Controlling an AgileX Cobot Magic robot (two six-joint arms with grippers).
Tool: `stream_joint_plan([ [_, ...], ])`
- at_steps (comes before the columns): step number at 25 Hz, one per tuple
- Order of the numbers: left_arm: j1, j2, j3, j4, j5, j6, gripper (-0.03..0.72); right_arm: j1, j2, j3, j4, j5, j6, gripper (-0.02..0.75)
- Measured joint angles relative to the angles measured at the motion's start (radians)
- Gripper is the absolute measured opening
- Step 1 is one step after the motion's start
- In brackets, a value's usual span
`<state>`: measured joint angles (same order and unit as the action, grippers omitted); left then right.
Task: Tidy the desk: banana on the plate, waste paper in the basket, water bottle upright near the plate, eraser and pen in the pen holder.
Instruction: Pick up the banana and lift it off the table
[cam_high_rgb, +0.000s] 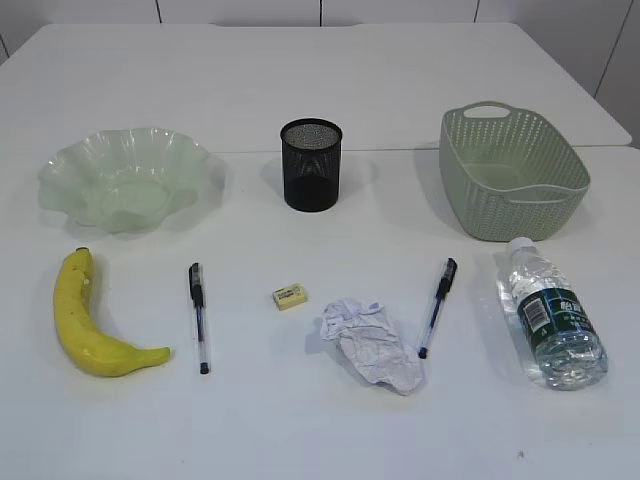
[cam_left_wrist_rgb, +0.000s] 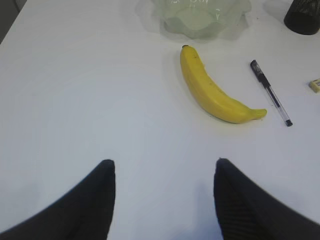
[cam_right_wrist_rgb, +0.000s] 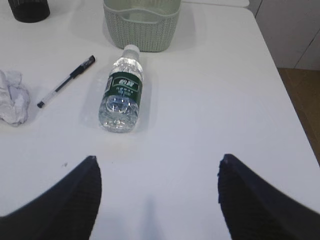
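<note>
Banana (cam_high_rgb: 88, 322) lies curved, blossom tip toward the plate (cam_high_rgb: 60, 170), long axis running away from me; my left gripper (cam_left_wrist_rgb: 165, 172) and right gripper (cam_right_wrist_rgb: 159, 167) both gape empty.

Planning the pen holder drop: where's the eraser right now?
In the exterior view the eraser lies left of centre on the table, between the left pen and the paper ball, in front of the pen holder.

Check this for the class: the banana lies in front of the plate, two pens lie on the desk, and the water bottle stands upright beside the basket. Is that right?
Not quite. The water bottle lies on its side in front of the basket, as the exterior view shows. The banana before the plate and two pens are right.
</note>
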<state>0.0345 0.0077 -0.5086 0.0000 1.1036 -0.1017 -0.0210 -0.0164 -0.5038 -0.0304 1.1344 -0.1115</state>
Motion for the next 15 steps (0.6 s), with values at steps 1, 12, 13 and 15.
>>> stream_joint_plan([
  [1, 0.000, 0.000, 0.000, 0.000, 0.000, 0.000, 0.406, 0.000, 0.000, -0.006, 0.000, -0.011, 0.000, 0.547],
  [12, 0.000, 0.000, -0.005, 0.000, -0.016, 0.000, 0.351, 0.000, 0.095, -0.016, 0.043, -0.215, 0.000, 0.547],
  [13, 0.000, 0.000, -0.008, 0.000, -0.026, 0.000, 0.363, 0.000, 0.118, -0.016, 0.058, -0.228, 0.000, 0.547],
  [15, 0.000, 0.000, -0.015, 0.000, -0.051, 0.000, 0.400, 0.000, 0.167, -0.016, 0.087, -0.243, 0.000, 0.547],
])
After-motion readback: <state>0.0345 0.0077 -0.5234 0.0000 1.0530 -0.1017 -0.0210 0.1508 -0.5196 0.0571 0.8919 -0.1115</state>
